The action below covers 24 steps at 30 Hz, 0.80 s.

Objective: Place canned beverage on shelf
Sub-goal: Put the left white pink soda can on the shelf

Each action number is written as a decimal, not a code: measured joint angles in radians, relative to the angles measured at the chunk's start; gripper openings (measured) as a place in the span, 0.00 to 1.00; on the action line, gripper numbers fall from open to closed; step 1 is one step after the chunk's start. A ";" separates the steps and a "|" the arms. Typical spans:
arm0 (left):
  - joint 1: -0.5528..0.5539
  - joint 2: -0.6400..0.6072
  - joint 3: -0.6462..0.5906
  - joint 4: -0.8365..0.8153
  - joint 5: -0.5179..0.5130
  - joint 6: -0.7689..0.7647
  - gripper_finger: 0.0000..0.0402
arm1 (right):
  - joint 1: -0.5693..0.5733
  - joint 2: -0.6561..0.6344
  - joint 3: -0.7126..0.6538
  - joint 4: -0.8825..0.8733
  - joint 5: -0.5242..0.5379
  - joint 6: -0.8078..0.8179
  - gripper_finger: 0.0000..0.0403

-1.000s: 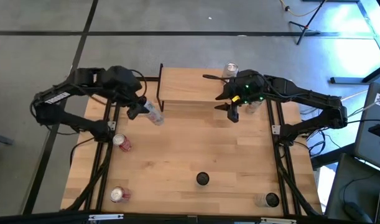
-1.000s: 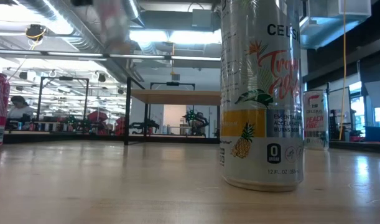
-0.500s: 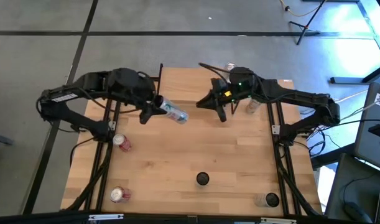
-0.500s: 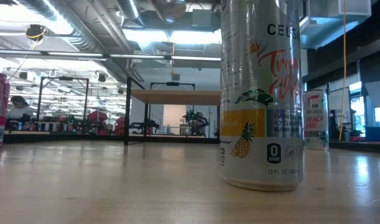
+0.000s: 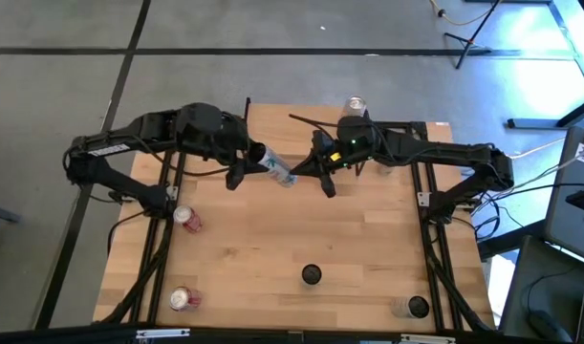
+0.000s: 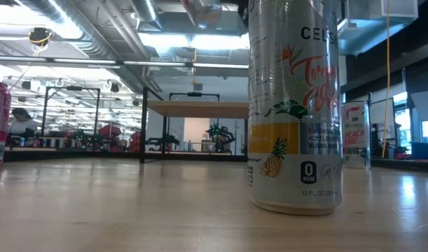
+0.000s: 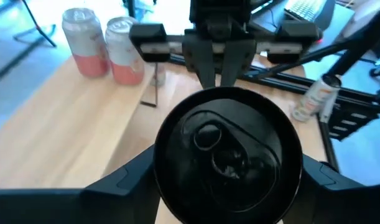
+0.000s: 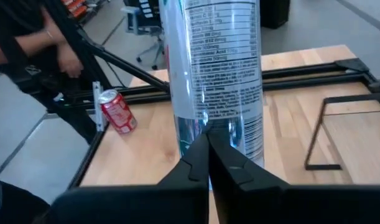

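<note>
Not on the shelf yet: canned beverage up off the desk, grasped from both sides by the left tool, lying tilted rather than upright, just off the shelf's front edge toward its left end. Held with the lid end turned back toward the wrist (tab and rim plain in the left wrist view, a dark finger on either flank). Coming at it from along that same front edge, the right tool, clenched on nothing, tips very near the can's printed side, touching or not, cannot tell. Looks like a handover or a steadying nudge brewing, though only a guess. Left to do: carry over the board, stand upright, release. Spare cans waiting well in front of the shelf, and two more at its far right corner.
</note>
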 joint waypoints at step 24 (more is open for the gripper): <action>0.208 0.419 0.267 0.105 0.050 0.086 0.56 | -0.150 -0.172 0.337 -0.932 0.243 -0.235 0.00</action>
